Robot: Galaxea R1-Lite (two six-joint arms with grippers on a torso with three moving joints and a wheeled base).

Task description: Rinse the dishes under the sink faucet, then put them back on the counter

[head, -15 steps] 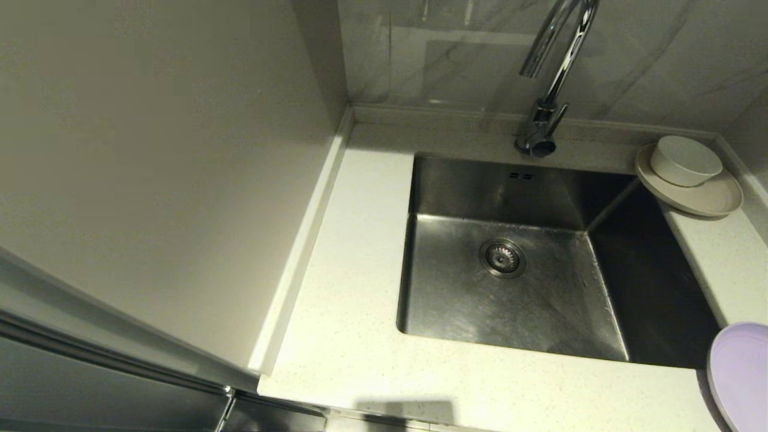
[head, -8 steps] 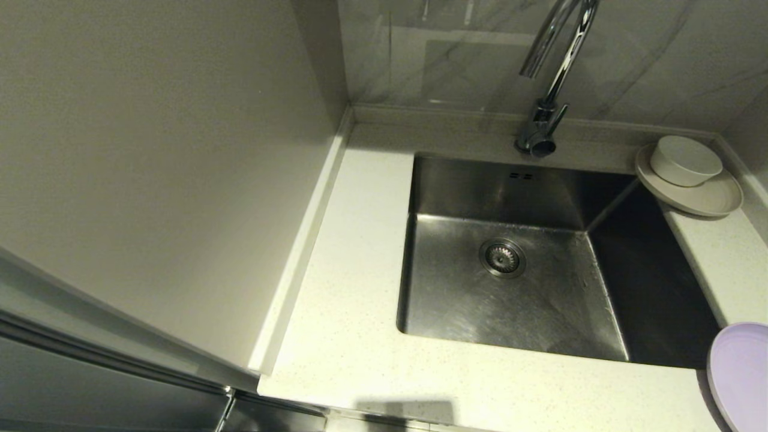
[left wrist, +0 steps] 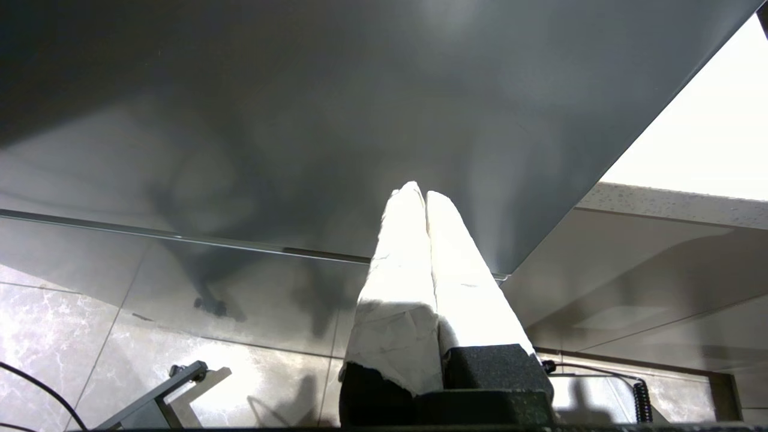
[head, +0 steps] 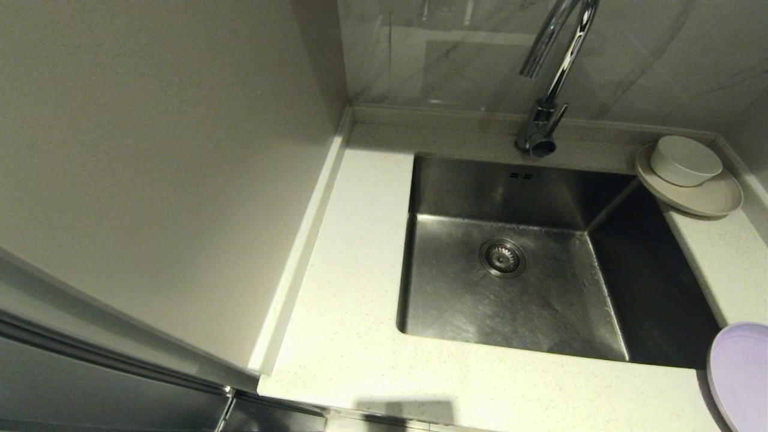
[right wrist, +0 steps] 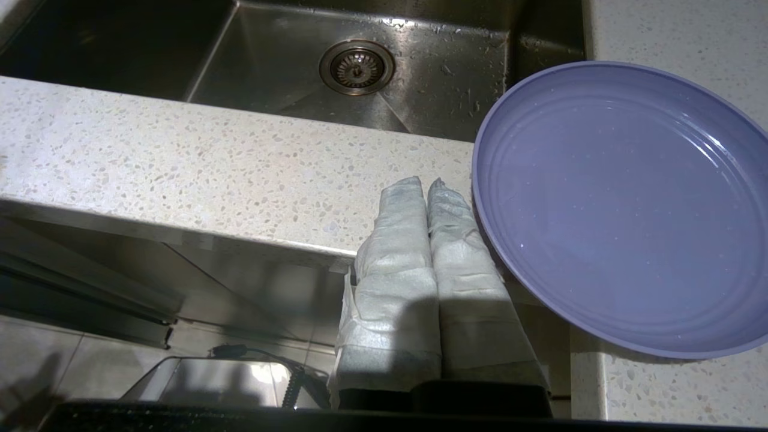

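Note:
The steel sink (head: 456,300) sits in the speckled counter (head: 354,270), with the chrome faucet (head: 555,66) behind it. At the back right a white bowl (head: 685,160) rests on a cream plate (head: 708,201). A lilac plate (head: 741,372) lies at the counter's front right corner. In the right wrist view the lilac plate (right wrist: 624,204) juts over the front edge. My right gripper (right wrist: 425,183) is shut and empty beside its rim, at the counter's front edge (right wrist: 180,162). My left gripper (left wrist: 420,191) is shut and empty, low down, facing a dark cabinet panel. Neither gripper shows in the head view.
A round drain (head: 502,257) sits in the sink floor. A tall pale wall panel (head: 150,180) bounds the counter on the left, and a marbled wall stands behind. Below the counter are cabinet fronts and a tiled floor (left wrist: 72,336).

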